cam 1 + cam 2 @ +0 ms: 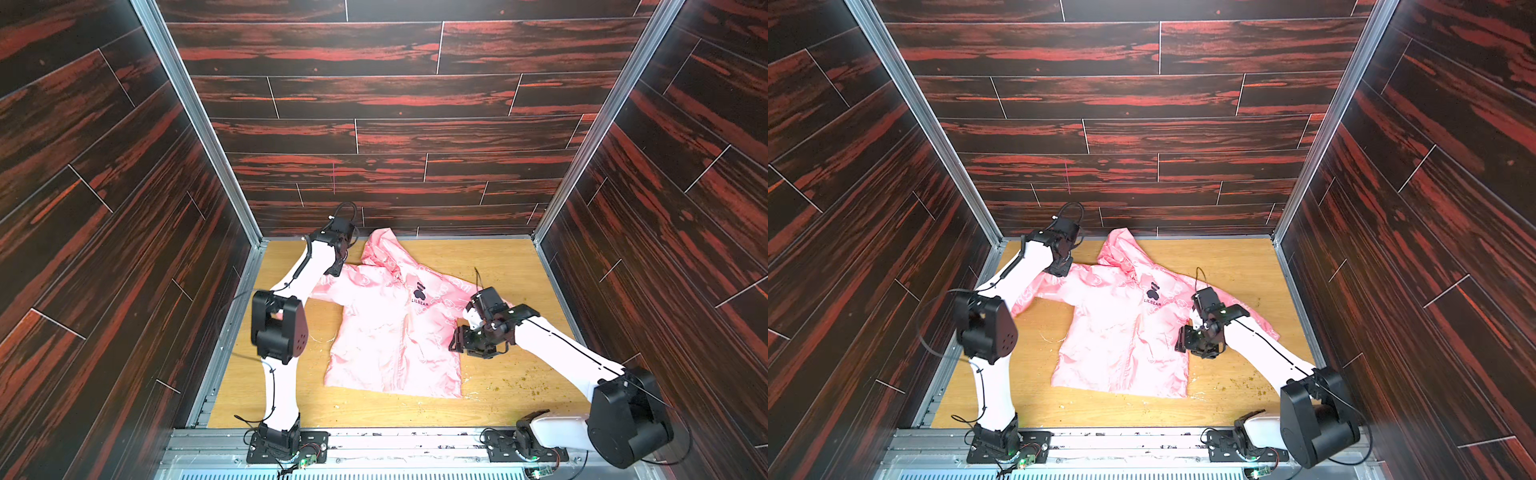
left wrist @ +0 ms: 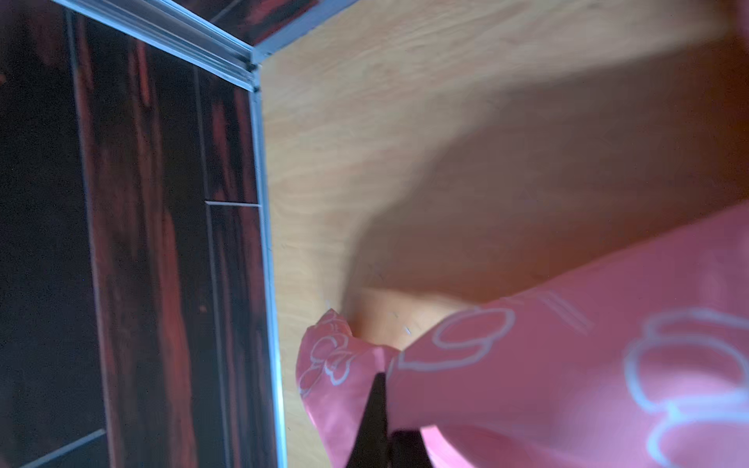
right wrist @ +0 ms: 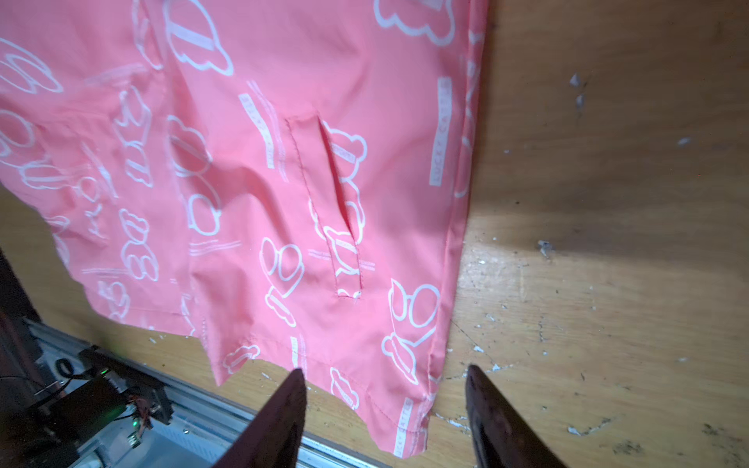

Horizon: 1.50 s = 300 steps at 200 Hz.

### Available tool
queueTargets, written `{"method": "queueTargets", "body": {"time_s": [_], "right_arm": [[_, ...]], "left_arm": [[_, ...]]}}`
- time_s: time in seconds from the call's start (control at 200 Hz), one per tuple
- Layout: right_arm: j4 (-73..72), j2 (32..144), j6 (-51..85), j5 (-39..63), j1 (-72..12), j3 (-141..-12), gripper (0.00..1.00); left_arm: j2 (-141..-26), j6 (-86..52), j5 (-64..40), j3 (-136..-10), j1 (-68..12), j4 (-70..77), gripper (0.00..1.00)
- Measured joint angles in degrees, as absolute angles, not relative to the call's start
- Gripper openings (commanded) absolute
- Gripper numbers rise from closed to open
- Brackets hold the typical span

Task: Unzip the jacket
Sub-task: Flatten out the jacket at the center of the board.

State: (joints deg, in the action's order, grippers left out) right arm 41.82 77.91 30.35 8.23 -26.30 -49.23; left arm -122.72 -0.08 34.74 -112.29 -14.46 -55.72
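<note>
Flanking the jacket (image 3: 283, 162) hem corner — right gripper (image 3: 385, 368) agape, empty; left gripper (image 1: 335, 270) at sleeve edge, grip unclear.

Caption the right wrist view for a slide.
Open right claw framing the hem corner of the pink bear-print jacket, slit pocket visible, lying on a scuffed wooden table.

shiny pink hooded jacket (image 1: 374, 332), front closed, flat on wooden table (image 1: 519, 257)

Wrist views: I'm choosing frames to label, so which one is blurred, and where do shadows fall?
Left wrist view: smeared throughout, jacket print soft, broad shadow on the table. Right wrist view: sharp print, dark shadow band over the table beside a bright patch.
</note>
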Motion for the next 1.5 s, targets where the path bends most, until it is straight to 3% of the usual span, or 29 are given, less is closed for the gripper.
{"method": "queueTargets", "body": {"time_s": [0.03, 0.055, 0.095, 0.17, 0.286, 0.396, 0.516, 0.586, 0.671, 0.772, 0.982, 1.107, 1.288, 1.353, 1.503], "right_arm": [[41.30, 78.32, 31.22, 7.55, -27.05, -48.75, 0.65], [40.88, 78.67, 31.94, 6.87, -27.51, -48.31, 0.65], [40.10, 79.20, 32.91, 6.11, -28.23, -47.40, 0.65], [38.68, 80.14, 34.57, 5.02, -28.97, -45.47, 0.64], [36.60, 82.78, 36.05, 4.25, -29.36, -43.09, 0.53], [34.37, 86.13, 36.84, 3.97, -29.78, -43.42, 0.44], [34.59, 87.57, 37.67, 2.39, -30.98, -44.03, 0.34], [34.22, 87.70, 38.22, 1.08, -32.05, -43.81, 0.22], [32.32, 87.35, 40.10, 0.23, -33.41, -42.81, 0.10], [29.45, 84.95, 41.91, -0.30, -34.04, -40.27, 0.00], [24.32, 79.07, 45.34, -1.17, -34.72, -34.83, 0.00], [23.42, 75.57, 47.22, -0.95, -34.76, -31.86, 0.00], [31.42, 69.23, 49.01, -2.07, -34.79, -30.57, 0.49], [36.58, 68.18, 48.14, -3.44, -34.85, -32.60, 0.58], [43.11, 68.71, 43.51, -6.24, -34.48, -43.35, 0.63]], "left_arm": [[-124.57, 0.05, 36.47, -113.21, -14.20, -55.66, 0.67], [-125.73, 0.19, 37.85, -113.51, -14.02, -55.59, 0.85], [-126.85, 0.12, 39.75, -113.30, -13.82, -55.55, 0.99], [-127.11, -0.40, 42.98, -110.83, -13.26, -55.22, 1.00], [-123.61, -2.13, 45.82, -104.27, -12.47, -54.02, 1.00], [-117.01, -5.17, 43.35, -97.69, -10.81, -53.80, 0.88], [-106.26, -9.69, 34.48, -90.13, -9.32, -53.45, 0.63], [-99.48, -12.91, 26.68, -85.10, -8.99, -52.73, 0.48], [-91.68, -15.97, 16.01, -77.23, -9.37, -50.83, 0.45], [-85.49, -20.34, 6.13, -67.66, -10.63, -49.63, 0.50], [-81.12, -26.98, -2.74, -55.42, -18.37, -50.54, 0.55], [-80.55, -31.86, -5.74, -49.63, -22.50, -48.60, 0.41], [-80.49, -39.42, -8.75, -41.36, -23.75, -44.38, 0.11], [-80.38, -41.39, -9.52, -39.92, -24.32, -43.24, 0.00], [-76.82, -45.06, -10.13, -37.45, -27.03, -41.71, 0.00]]}}
